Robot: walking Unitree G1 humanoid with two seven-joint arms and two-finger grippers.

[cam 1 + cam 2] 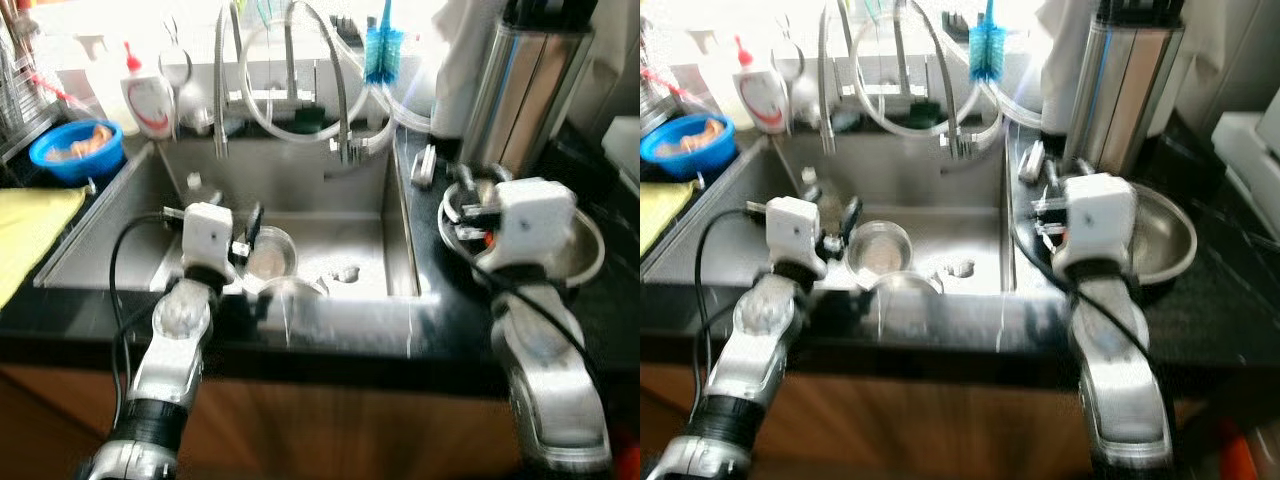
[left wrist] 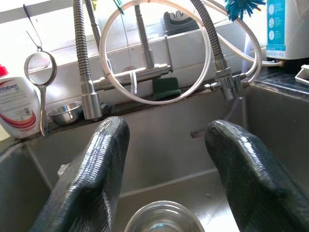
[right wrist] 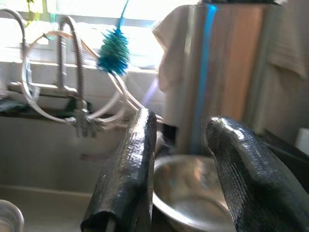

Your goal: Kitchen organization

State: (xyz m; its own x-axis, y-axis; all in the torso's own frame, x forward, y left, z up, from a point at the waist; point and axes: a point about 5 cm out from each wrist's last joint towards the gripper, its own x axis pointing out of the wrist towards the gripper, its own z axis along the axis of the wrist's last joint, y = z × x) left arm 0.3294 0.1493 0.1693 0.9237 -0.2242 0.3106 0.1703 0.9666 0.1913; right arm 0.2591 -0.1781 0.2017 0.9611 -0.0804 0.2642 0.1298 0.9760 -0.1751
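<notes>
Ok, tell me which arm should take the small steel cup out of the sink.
Left. The left gripper hovers open over the sink, the steel cup just beneath it. The right gripper is over the steel bowl on the counter.

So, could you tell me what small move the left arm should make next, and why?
Probably lower the left tool straight down. Its black fingers stand open over the sink, and the small round steel cup on the steel sink's floor sits between and below them, not yet gripped.
</notes>
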